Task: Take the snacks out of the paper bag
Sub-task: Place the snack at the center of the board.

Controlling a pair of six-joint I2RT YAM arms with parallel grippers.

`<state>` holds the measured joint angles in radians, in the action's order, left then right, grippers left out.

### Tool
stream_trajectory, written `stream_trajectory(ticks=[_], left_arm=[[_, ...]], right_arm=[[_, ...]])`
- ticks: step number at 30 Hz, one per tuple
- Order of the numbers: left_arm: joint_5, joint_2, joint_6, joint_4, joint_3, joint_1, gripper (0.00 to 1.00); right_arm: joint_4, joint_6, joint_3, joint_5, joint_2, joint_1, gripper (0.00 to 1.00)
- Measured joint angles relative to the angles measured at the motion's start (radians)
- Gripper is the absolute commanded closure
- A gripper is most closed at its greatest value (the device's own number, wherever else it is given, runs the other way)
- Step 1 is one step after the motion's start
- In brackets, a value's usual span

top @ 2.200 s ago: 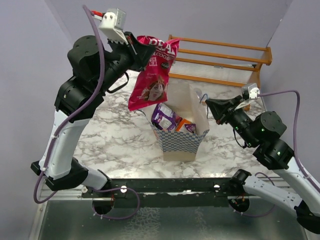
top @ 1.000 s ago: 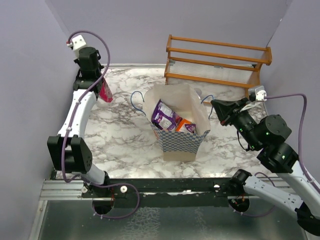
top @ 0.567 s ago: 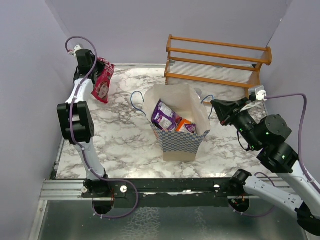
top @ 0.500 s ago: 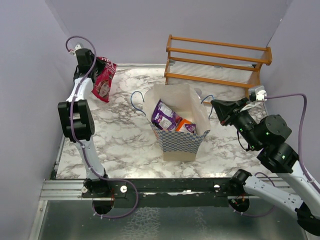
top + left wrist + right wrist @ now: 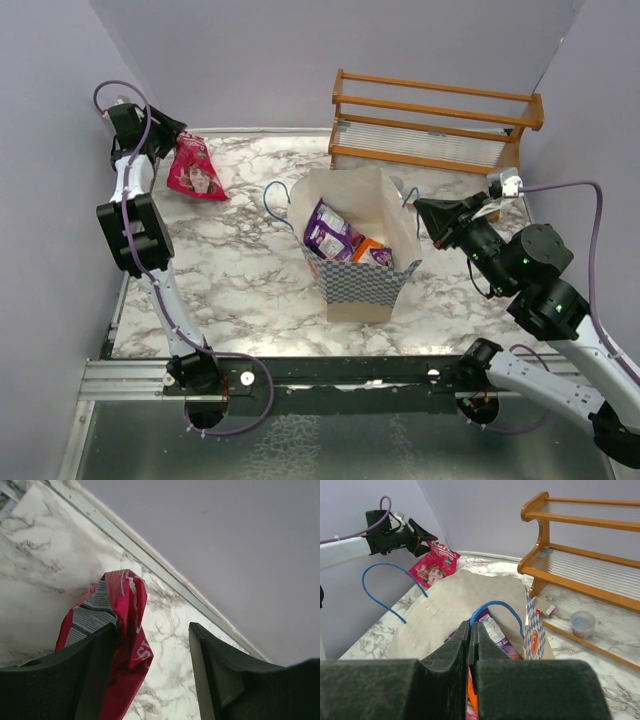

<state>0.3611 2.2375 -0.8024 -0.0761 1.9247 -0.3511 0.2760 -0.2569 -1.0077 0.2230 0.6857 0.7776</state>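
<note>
- The paper bag (image 5: 360, 285) stands open on the marble surface (image 5: 240, 275) — a purple packet (image 5: 325, 232) and an orange packet (image 5: 367, 247) sit inside.
- The pink-red bag (image 5: 195, 172) lies on the surface, well off to the paper bag's far left.
- Left pincer (image 5: 152, 627): wide apart — one finger touches the pink-red bag.
- Right pincer (image 5: 471, 625): pressed closed on the paper bag's right cord handle (image 5: 497, 603).

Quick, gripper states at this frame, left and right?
Left gripper: open, the pink-red snack bag loose beside one finger, not clamped.
Right gripper: closed on the blue cord handle of the paper bag.
</note>
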Motion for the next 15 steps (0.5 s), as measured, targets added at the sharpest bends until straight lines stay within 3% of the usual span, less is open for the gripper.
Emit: stream_trajectory(ticks=[6, 15], left_arm=[[-0.019, -0.130, 0.054, -0.062, -0.122, 0.009, 0.24], [-0.089, -0.454, 0.106, -0.065, -0.334, 0.020, 0.23]], right_arm=[[-0.011, 0.001, 0.000, -0.016, 0.009, 0.000, 0.98], [-0.015, 0.008, 0.000, -0.039, 0.007, 0.000, 0.98]])
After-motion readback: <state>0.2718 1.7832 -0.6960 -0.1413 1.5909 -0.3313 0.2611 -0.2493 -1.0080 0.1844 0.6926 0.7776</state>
